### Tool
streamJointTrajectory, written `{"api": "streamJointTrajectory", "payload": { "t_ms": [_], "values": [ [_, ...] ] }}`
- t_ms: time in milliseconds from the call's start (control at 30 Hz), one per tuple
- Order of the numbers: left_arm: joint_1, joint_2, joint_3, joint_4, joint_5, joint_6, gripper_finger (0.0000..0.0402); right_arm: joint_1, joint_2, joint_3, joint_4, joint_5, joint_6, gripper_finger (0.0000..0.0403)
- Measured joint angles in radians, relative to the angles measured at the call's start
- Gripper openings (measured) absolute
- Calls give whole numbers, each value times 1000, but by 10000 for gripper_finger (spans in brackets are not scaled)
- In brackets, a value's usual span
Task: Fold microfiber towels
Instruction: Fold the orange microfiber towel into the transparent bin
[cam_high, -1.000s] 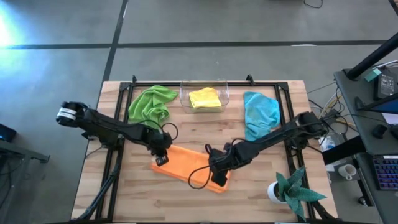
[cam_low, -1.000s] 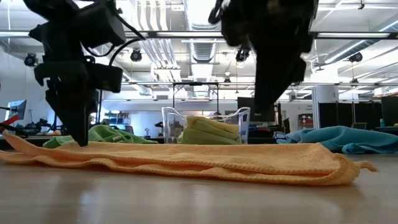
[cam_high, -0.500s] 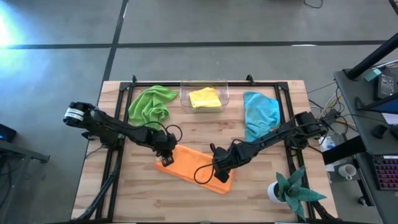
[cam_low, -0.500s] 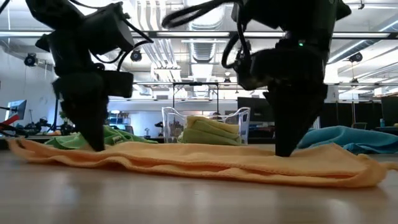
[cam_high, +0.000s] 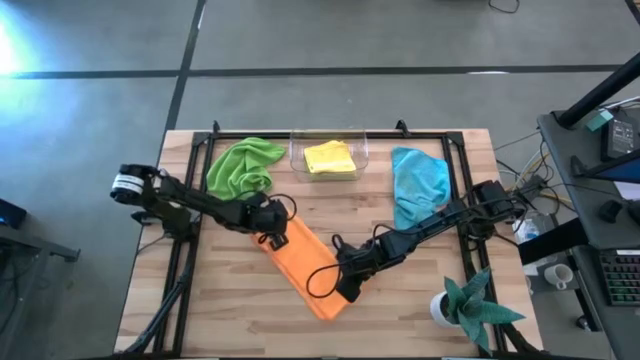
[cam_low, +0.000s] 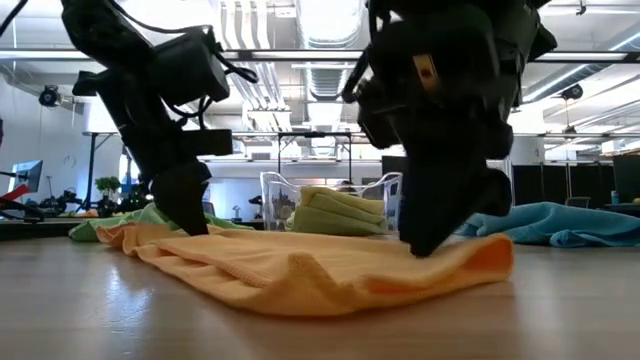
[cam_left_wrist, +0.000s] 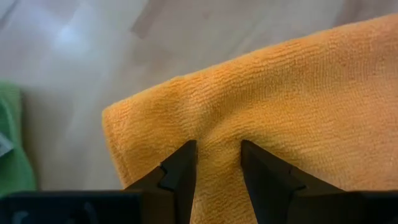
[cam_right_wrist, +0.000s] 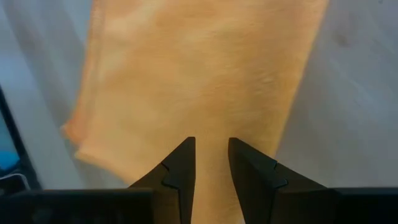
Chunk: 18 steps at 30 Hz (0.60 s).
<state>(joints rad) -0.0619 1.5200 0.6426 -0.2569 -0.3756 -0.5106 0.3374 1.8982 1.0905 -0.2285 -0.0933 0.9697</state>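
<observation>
Left claw (cam_high: 272, 238) pressing on the orange microfiber towel (cam_high: 305, 265) with its dark fingers (cam_left_wrist: 180, 171) parted, at the towel's end nearest the lime green towel (cam_high: 243, 168). Right claw (cam_high: 345, 285) likewise part open on the orange towel, fingertips (cam_right_wrist: 181, 163) pressed into the fabric along the long edge on the plant's side, toward the towel's other end. Orange towel lying as a folded strip slantwise on the wooden worktop (cam_high: 240, 315), between the two claws, bunched into soft ridges seen from the low view (cam_low: 320, 270). Lime green towel crumpled beyond the left claw, near the worktop's far edge, well apart from the orange one's lower end. Just beside the green towel, a clear plastic bin (cam_high: 328, 158) holding a folded yellow towel (cam_high: 330, 157). Light blue towel (cam_high: 418, 183) spread loosely on the other side of the bin, its lower part passing under the right arm (cam_high: 450, 212). Teal spiky-leaved plant (cam_high: 475, 305) in a white pot (cam_high: 443, 309) at the worktop's near corner beyond the right arm, well apart from the orange towel. Left arm (cam_high: 185, 205) stretched in from the worktop's side past the lime green towel.
</observation>
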Motion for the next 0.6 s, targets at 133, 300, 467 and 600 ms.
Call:
{"api": "streamJointTrajectory", "payload": {
  "t_ms": [133,300,467,600],
  "values": [
    [3,-48,27,-42,21,0,113,0,-1,35,-49,1,-5,93],
    [-13,-118,45,-40,112,-7,113,3,-8,92,-141,5,-48,93],
    [-83,-162,57,-13,136,-7,113,3,-27,122,-205,38,-103,93],
    [-161,-165,56,52,139,-7,113,3,-74,117,-251,100,-106,93]
  ]
}}
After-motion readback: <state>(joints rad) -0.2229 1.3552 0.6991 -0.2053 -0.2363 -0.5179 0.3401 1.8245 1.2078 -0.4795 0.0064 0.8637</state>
